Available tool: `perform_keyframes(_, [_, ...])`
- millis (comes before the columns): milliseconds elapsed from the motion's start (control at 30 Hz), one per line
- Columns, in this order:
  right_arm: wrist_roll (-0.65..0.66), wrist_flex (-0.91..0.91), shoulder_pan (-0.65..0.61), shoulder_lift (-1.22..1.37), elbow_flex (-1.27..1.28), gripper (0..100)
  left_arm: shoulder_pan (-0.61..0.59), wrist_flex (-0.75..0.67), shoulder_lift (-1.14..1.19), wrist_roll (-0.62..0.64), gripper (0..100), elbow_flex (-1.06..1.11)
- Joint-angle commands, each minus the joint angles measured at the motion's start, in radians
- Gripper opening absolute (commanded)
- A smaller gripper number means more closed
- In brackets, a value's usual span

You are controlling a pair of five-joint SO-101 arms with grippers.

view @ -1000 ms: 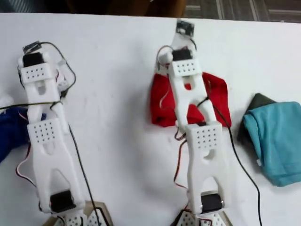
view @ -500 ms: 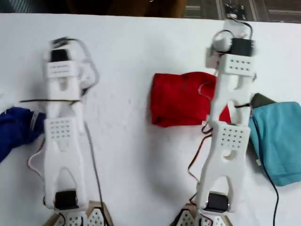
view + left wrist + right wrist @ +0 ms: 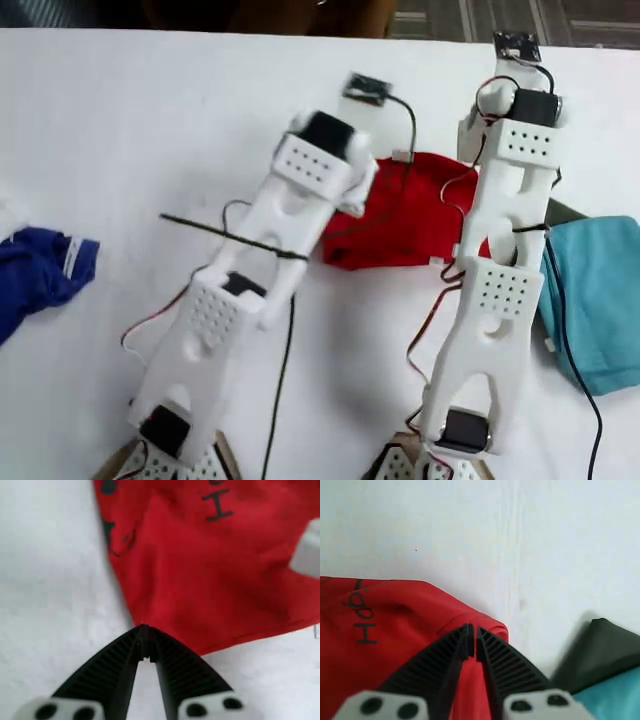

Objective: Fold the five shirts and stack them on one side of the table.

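- Counter: white and plain, carrying all the cloth seen here.
- Red shirt: lies bunched into a rough rectangle, right of the counter's middle, between the two arms in the high view. Dark lettering shows on it in both wrist views.
- Left arm: leans diagonally from its base at the near left across to the red shirt's left side, with its wrist over that edge.
- Left pincer: the black ribbed fingers are drawn together and meet at the tips. The tips sit right at the border of the red shirt, where cloth gives way to bare counter. Cannot tell whether any cloth is pinched.
- Right arm: runs nearly straight up from its base, along the red shirt's right side.
- Right pincer: narrow, the fingers pressed nearly together with only a thin slit between them. It is over the rounded corner of the red shirt. Cannot tell whether it grips the fabric.
- Teal shirt: folded, at the right edge of the counter just beside the right arm, apart from the red one.
- Dark shirt: a corner shows from under the teal shirt on its far side. In the right wrist view this dark shirt lies near the red corner with a strip of bare counter between, and the teal shirt is on top of it.
- Blue shirt: crumpled at the left edge of the counter, well apart from both arms, with a white label showing.
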Motion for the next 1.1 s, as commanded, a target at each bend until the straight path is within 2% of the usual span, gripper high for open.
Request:
perform_keyframes(0, [-0.002,-0.004,0.007,-0.01,-0.014,1.8,0.038,-0.026,-0.018,-0.005,3,0.022])
perform_keyframes(233, [-0.002,-0.021,0.045,-0.019,-0.015,1.8,0.106,-0.031,0.137,-0.005,3,0.016])
perform_keyframes(467, [-0.003,-0.038,0.097,-0.019,-0.015,1.8,0.192,0.029,0.227,-0.005,3,0.027])
perform_keyframes(833, [-0.002,-0.105,0.042,-0.061,-0.015,1.8,0.296,0.028,0.209,-0.005,3,0.124])
perform_keyframes(1067, [0.005,-0.125,-0.004,-0.113,-0.015,1.8,0.269,0.029,0.117,-0.005,3,0.084])
